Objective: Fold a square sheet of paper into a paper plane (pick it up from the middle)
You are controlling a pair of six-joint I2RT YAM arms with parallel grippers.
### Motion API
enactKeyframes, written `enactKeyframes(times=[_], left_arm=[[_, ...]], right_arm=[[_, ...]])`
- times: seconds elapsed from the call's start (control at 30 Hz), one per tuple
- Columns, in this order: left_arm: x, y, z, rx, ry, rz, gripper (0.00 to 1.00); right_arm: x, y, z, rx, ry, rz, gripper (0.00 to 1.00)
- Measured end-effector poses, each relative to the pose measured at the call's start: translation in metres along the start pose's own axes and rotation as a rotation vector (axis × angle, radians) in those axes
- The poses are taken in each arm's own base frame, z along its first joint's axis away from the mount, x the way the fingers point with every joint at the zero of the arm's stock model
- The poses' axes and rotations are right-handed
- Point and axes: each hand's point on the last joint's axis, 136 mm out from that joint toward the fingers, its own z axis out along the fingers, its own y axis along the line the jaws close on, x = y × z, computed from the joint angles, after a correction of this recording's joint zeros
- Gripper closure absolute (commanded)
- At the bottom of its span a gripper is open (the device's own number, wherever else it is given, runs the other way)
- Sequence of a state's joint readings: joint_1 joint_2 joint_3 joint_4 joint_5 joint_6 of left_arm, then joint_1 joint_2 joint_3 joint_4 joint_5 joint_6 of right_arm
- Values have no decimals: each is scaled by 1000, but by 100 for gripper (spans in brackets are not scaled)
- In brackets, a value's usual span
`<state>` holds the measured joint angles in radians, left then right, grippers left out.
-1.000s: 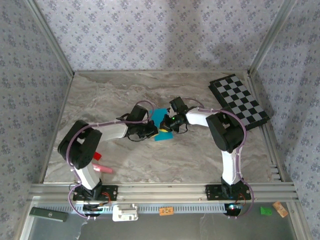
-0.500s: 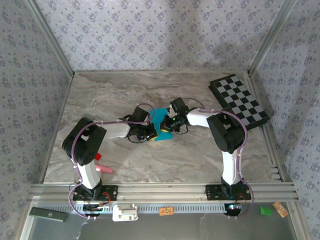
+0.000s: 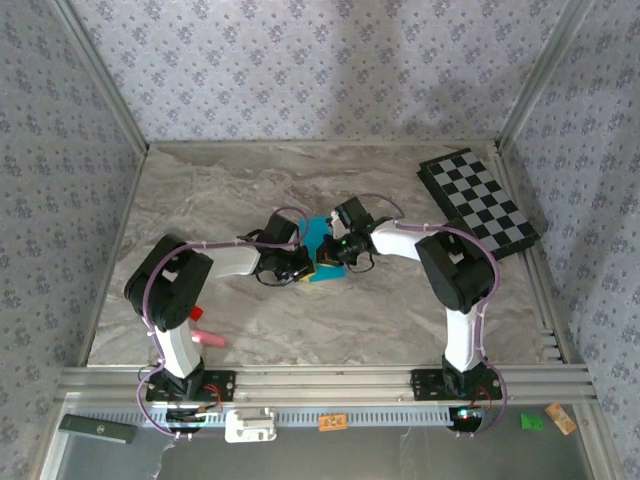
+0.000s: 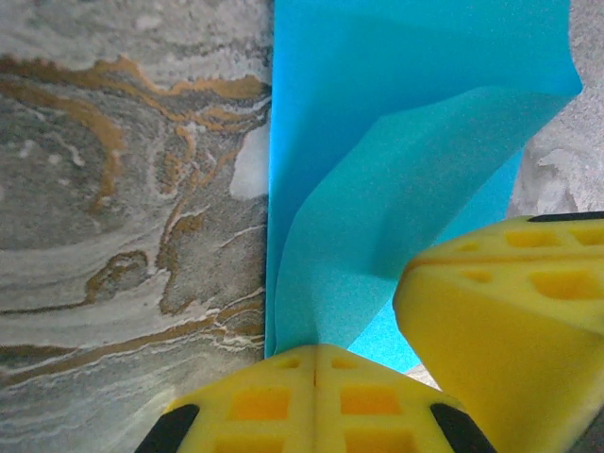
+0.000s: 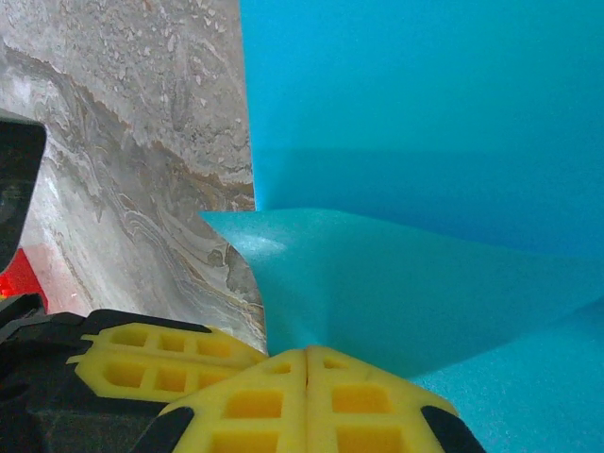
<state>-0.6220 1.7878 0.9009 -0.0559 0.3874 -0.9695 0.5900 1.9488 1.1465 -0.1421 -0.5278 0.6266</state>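
sheet (image 3: 318, 235) mid-table, between left claw (image 3: 305, 270) and right claw (image 3: 325, 258) | checkered board (image 3: 478, 203) far right

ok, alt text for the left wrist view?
The left gripper, shut, pinches a raised fold of the blue paper sheet, which otherwise lies flat on the marble table. The right gripper's yellow fingers sit at the lower right, over the same sheet.

No writing can be read anywhere in these views. A small orange tag (image 3: 332, 422) on the slotted grey strip (image 3: 420, 414) along the near edge carries dark marks, but they are too small to make out. The checkered board (image 3: 478, 203) shows plain black and white squares, with no legible letters or numbers.
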Motion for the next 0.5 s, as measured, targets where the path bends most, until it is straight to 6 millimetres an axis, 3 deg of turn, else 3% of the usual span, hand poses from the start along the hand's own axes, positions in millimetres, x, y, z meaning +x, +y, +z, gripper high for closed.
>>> enactKeyframes(times=[0.33, 0.5], left_arm=[[1, 2, 0, -16, 4, 5, 100], [1, 4, 0, -20, 6, 29, 100]], right_arm=[[-1, -14, 4, -3, 21, 19, 98], [-18, -30, -5, -24, -3, 54, 98]])
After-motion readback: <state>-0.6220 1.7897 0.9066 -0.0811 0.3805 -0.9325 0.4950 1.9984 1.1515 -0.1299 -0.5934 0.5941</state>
